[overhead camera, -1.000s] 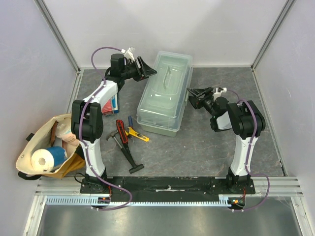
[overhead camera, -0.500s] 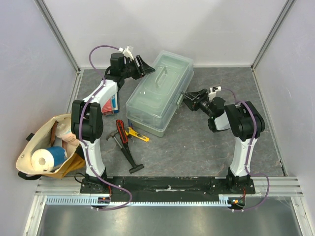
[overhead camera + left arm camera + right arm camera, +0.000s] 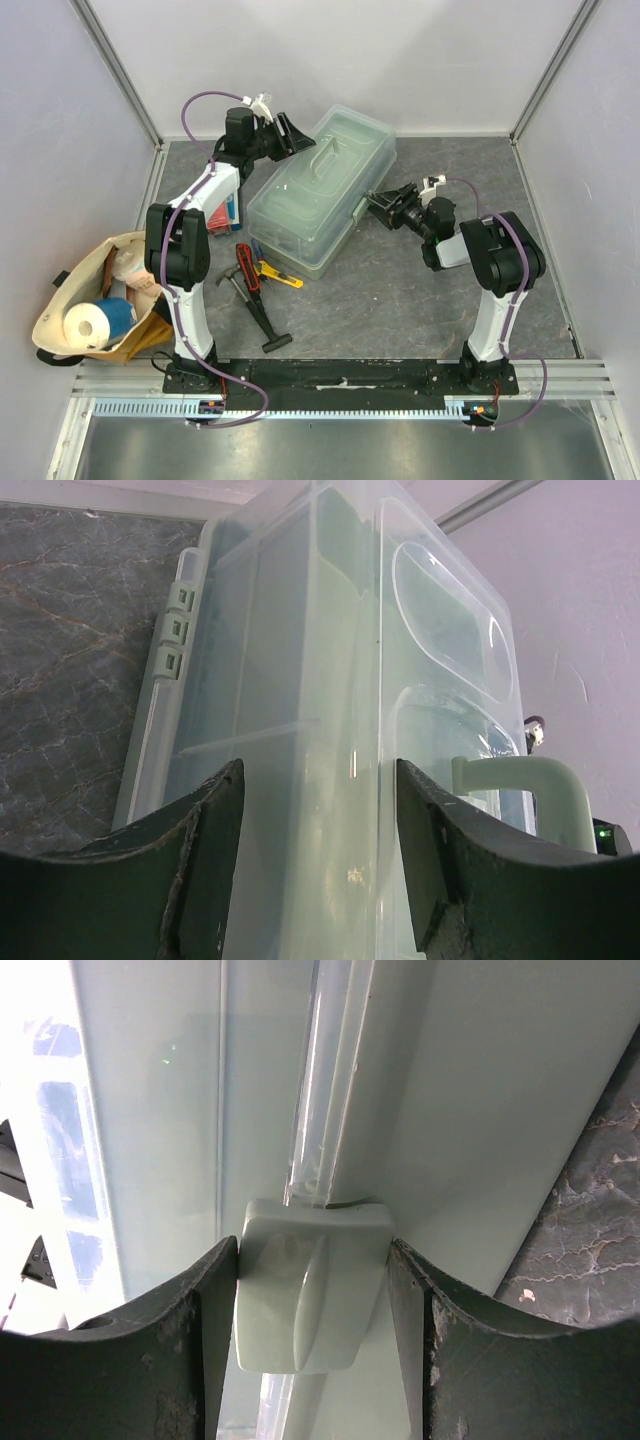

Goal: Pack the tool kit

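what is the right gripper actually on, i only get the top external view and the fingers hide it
Observer: The right wrist view shows the right gripper straddling the pale latch on the side wall of the toolbox, with a finger pressed against each side of it.
Operator: ok and the left one, is it holding anything
Observer: No. In the left wrist view the left gripper is open, its fingers spread wide with nothing gripped, looking along the clear lid.

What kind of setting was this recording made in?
Probably a lab robot workcell: plain pale walls on aluminium framing enclose a grey tabletop, with the left arm and right arm bolted at its near edge.
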